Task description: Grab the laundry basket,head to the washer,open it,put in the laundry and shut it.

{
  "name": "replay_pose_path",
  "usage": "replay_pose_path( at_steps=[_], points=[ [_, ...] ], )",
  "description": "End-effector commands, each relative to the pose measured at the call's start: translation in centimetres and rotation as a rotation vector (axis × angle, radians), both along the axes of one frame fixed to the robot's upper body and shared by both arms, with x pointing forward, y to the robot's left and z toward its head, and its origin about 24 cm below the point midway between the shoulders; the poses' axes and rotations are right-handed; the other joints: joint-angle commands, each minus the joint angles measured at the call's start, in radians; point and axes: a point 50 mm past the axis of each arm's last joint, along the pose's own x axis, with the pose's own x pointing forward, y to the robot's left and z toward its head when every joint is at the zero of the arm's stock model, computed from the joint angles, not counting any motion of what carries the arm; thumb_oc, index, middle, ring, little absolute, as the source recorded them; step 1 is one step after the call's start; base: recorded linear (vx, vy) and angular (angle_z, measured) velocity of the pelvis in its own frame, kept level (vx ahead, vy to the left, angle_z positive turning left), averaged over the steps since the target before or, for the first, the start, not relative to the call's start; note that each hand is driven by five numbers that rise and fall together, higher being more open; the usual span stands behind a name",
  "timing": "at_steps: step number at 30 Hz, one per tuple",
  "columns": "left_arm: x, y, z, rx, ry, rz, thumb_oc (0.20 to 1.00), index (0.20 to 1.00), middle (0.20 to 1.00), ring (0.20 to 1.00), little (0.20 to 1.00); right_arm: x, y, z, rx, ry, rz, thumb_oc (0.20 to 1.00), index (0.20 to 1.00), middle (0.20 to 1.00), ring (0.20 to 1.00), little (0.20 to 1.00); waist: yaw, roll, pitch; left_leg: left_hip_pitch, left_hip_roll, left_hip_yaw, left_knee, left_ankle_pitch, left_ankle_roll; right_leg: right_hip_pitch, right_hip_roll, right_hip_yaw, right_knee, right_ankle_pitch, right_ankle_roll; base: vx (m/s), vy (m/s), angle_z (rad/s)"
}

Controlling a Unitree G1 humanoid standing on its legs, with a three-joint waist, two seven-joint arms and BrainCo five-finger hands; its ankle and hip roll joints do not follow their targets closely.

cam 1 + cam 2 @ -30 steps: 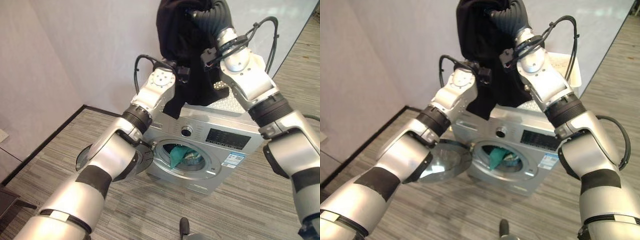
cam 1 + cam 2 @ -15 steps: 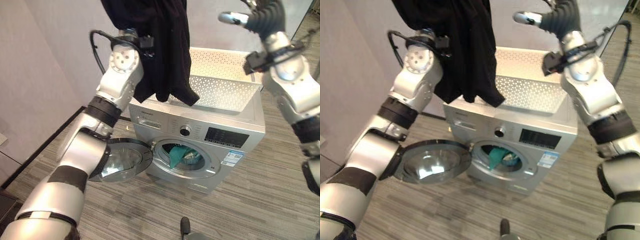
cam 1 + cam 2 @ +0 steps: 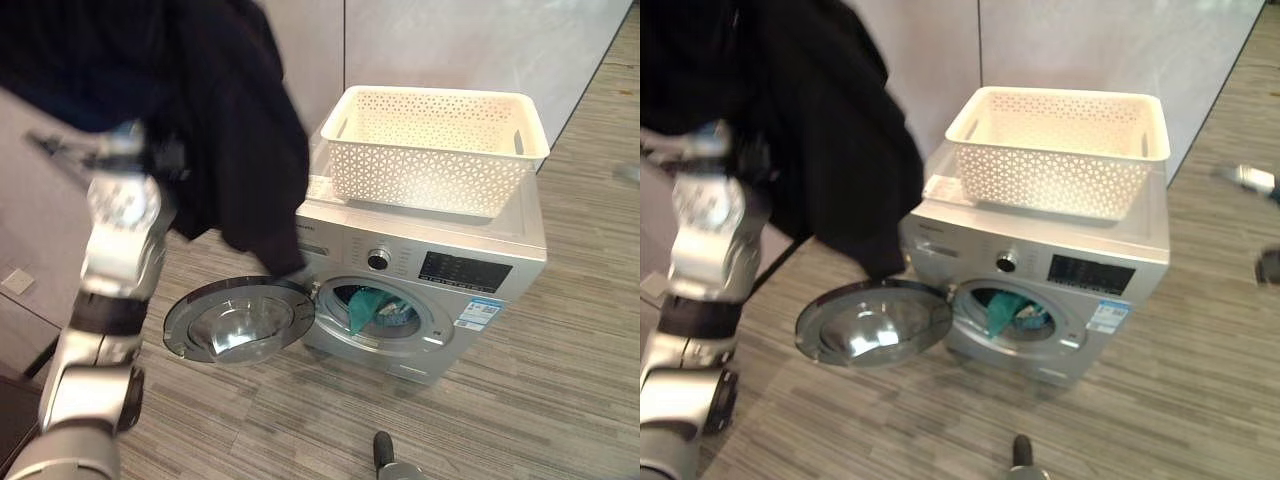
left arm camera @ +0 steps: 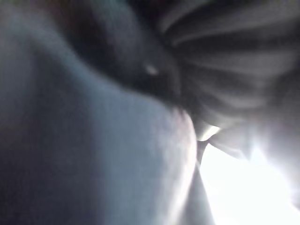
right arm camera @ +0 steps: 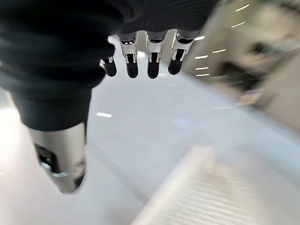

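A white perforated laundry basket (image 3: pixel 437 145) is set on the top of the silver washer (image 3: pixel 430 260), reaching almost to that top's back and right edges, with a narrow strip of the top left bare along the front edge. The washer's round door (image 3: pixel 238 320) is swung fully open to the left and lies low over the wood-patterned floor (image 3: pixel 540 400). Inside the drum opening (image 3: pixel 385 310), a teal piece of laundry (image 3: pixel 362 308) is seen bunched against the left edge of the opening. A large black garment (image 3: pixel 200 120) is carried high at the upper left, beside the washer's left side, and its lower hem hangs down just in front of the washer's top left front corner. The left arm is raised under this garment; the left hand is covered by the dark cloth in the left wrist view, and its fingers are closed on the cloth. The right hand (image 5: pixel 140 56) is seen in the right wrist view with fingers straight and spread, holding nothing.
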Motion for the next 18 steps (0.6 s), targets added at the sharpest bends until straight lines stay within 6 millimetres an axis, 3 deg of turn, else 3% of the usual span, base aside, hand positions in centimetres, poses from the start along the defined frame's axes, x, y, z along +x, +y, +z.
replay_pose_path(
  at_steps=[1,2,3,4,5,6,7,8,9,10,11,12,13,14,15,16,17,18],
  points=[
    [-2.2,1.1,-1.0,0.149,-0.014,0.059,0.2,0.2,0.2,0.2,0.2,-0.8,0.4,-3.0,0.115,0.085,0.085,1.0,1.0,1.0,1.0,1.0,0.022,-0.06,-0.053,-0.058,-0.017,-0.057,0.01,-0.018,0.013,0.1,-0.031,0.022,0.0,-0.147,0.078,0.0,-0.02,-0.04],
    [-3.5,1.8,-2.8,0.175,0.037,0.092,0.2,0.2,0.2,0.2,0.2,-1.8,0.3,-4.6,0.143,0.154,0.081,1.0,1.0,1.0,1.0,1.0,0.026,-0.065,-0.046,-0.06,-0.018,-0.056,0.01,-0.018,0.014,0.099,-0.033,0.019,0.0,-0.148,0.078,0.0,0.0,0.0],
    [-3.7,1.8,-2.9,0.174,0.041,0.093,0.2,0.2,0.2,0.2,0.2,-1.8,0.3,-4.6,0.142,0.158,0.083,1.0,1.0,1.0,1.0,1.0,0.025,-0.065,-0.051,-0.063,-0.02,-0.056,0.01,-0.014,0.014,0.096,-0.034,0.02,0.0,-0.145,0.077,0.0,0.0,0.0],
    [-5.4,2.6,-5.4,0.186,0.116,0.125,0.2,0.2,0.2,0.2,0.2,-3.4,-0.2,-7.1,0.174,0.277,0.059,1.0,1.0,1.0,1.0,1.0,0.035,-0.07,-0.041,-0.064,-0.02,-0.057,0.01,-0.019,0.014,0.096,-0.034,0.015,0.0,-0.149,0.076,-0.02,-0.003,0.04],
    [-5.5,2.6,-5.5,0.186,0.118,0.126,0.2,0.2,0.2,0.2,0.2,-3.4,-0.2,-7.1,0.173,0.279,0.06,1.0,1.0,1.0,1.0,1.0,0.034,-0.071,-0.044,-0.067,-0.021,-0.057,0.01,-0.014,0.015,0.093,-0.036,0.016,0.0,-0.145,0.076,0.0,0.0,0.0],
    [-6.2,2.6,-6.3,0.196,0.147,0.133,0.2,0.2,0.2,0.2,0.2,-4.1,-0.5,-8.1,0.193,0.325,0.045,1.0,1.0,1.0,1.0,1.0,0.037,-0.074,-0.042,-0.072,-0.022,-0.057,0.01,-0.013,0.015,0.09,-0.038,0.012,0.0,-0.145,0.075,-0.02,-0.002,0.03],
    [-7.6,2.8,-8.3,0.184,0.215,0.136,0.2,0.2,0.2,0.2,0.2,-5.7,-1.0,-11.0,0.239,0.45,0.005,1.0,1.0,1.0,1.0,1.0,0.052,-0.077,-0.032,-0.072,-0.022,-0.061,0.01,-0.017,0.015,0.095,-0.038,0.004,0.0,-0.149,0.076,-0.02,-0.002,0.04],
    [-7.7,2.8,-8.3,0.184,0.217,0.137,0.2,0.2,0.2,0.2,0.2,-5.7,-1.0,-11.0,0.239,0.451,0.006,1.0,1.0,1.0,1.0,1.0,0.05,-0.079,-0.034,-0.075,-0.023,-0.061,0.01,-0.012,0.016,0.092,-0.039,0.004,0.0,-0.146,0.075,-0.04,-0.005,0.12],
    [-9.2,2.6,-10.5,0.174,0.312,0.118,0.2,0.2,0.2,0.2,0.2,-8.8,-1.3,-16.3,0.324,0.69,-0.066,1.0,1.0,1.0,1.0,1.0,0.073,-0.084,-0.024,-0.078,-0.022,-0.07,0.01,-0.015,0.015,0.1,-0.043,-0.014,0.0,-0.15,0.075,-0.04,-0.009,0.21],
    [-9.5,2.3,-11.1,0.157,0.338,0.095,0.2,0.2,0.2,0.2,0.2,-9.7,-0.9,-18.1,0.355,0.771,-0.067,1.0,1.0,1.0,1.0,1.0,0.081,-0.087,-0.02,-0.078,-0.024,-0.073,0.01,-0.014,0.016,0.103,-0.045,-0.021,0.0,-0.149,0.074,-0.04,-0.008,0.25],
    [-9.6,2.3,-11.1,0.158,0.338,0.096,0.2,0.2,0.2,0.2,0.2,-9.6,-0.9,-18.2,0.356,0.771,-0.065,1.0,1.0,1.0,1.0,1.0,0.08,-0.09,-0.021,-0.081,-0.025,-0.073,0.01,-0.01,0.017,0.1,-0.047,-0.021,0.0,-0.146,0.073,-0.04,0.001,0.15],
    [-9.5,1.9,-11.7,0.152,0.36,0.07,0.2,0.2,0.2,0.2,0.2,-10.2,-0.1,-20.6,0.408,0.853,-0.059,1.0,1.0,1.0,1.0,1.0,0.091,-0.091,-0.018,-0.082,-0.026,-0.076,0.01,-0.009,0.018,0.103,-0.049,-0.028,0.0,-0.146,0.074,-0.03,0.005,0.08],
    [-9.2,1.0,-12.8,0.132,0.411,0.015,0.2,0.2,0.2,0.2,0.2,-10.9,1.5,-24.4,0.45,0.999,-0.057,1.0,1.0,1.0,1.0,1.0,0.116,-0.091,-0.01,-0.078,-0.028,-0.083,0.01,-0.013,0.021,0.114,-0.052,-0.039,0.0,-0.15,0.075,-0.03,-0.001,0.09],
    [-9.0,0.7,-13.1,0.169,0.428,0.012,0.2,0.2,0.2,0.2,0.2,-11.0,3.2,-26.5,0.471,1.065,-0.037,1.0,1.0,1.0,1.0,1.0,0.126,-0.097,-0.004,-0.082,-0.032,-0.088,0.01,-0.01,0.024,0.113,-0.057,-0.045,0.0,-0.148,0.075,-0.02,-0.007,0.23],
    [-8.6,0.3,-13.6,0.194,0.448,0.003,0.2,0.2,0.2,0.2,0.2,-10.6,4.7,-28.1,0.471,1.109,-0.023,1.0,1.0,1.0,1.0,1.0,0.138,-0.098,0.0,-0.082,-0.034,-0.09,0.01,-0.009,0.027,0.115,-0.059,-0.05,0.0,-0.148,0.076,-0.02,-0.006,0.28],
    [-8.6,0.3,-13.6,0.195,0.447,0.004,0.2,0.2,0.2,0.2,0.2,-10.5,4.7,-28.1,0.472,1.109,-0.022,1.0,1.0,1.0,1.0,1.0,0.137,-0.099,0.0,-0.083,-0.035,-0.09,0.01,-0.009,0.027,0.114,-0.06,-0.05,0.0,-0.148,0.076,0.0,0.005,0.19],
    [-7.5,-0.9,-15.1,0.19,0.506,-0.047,0.2,0.2,0.2,0.2,0.2,-9.7,8.2,-31.0,0.414,1.227,0.04,1.0,1.0,1.0,1.0,1.0,0.163,-0.094,0.005,-0.075,-0.037,-0.098,0.01,-0.017,0.031,0.124,-0.063,-0.057,0.0,-0.154,0.077,0.0,0.009,0.07],
    [-7.2,-1.4,-15.7,0.197,0.526,-0.056,0.2,0.2,0.2,0.2,0.2,-9.0,9.6,-31.7,0.386,1.253,0.065,1.0,1.0,1.0,1.0,1.0,0.17,-0.095,0.008,-0.077,-0.041,-0.1,0.01,-0.015,0.035,0.124,-0.067,-0.059,0.0,-0.152,0.076,0.0,0.0,0.0]
  ],
)
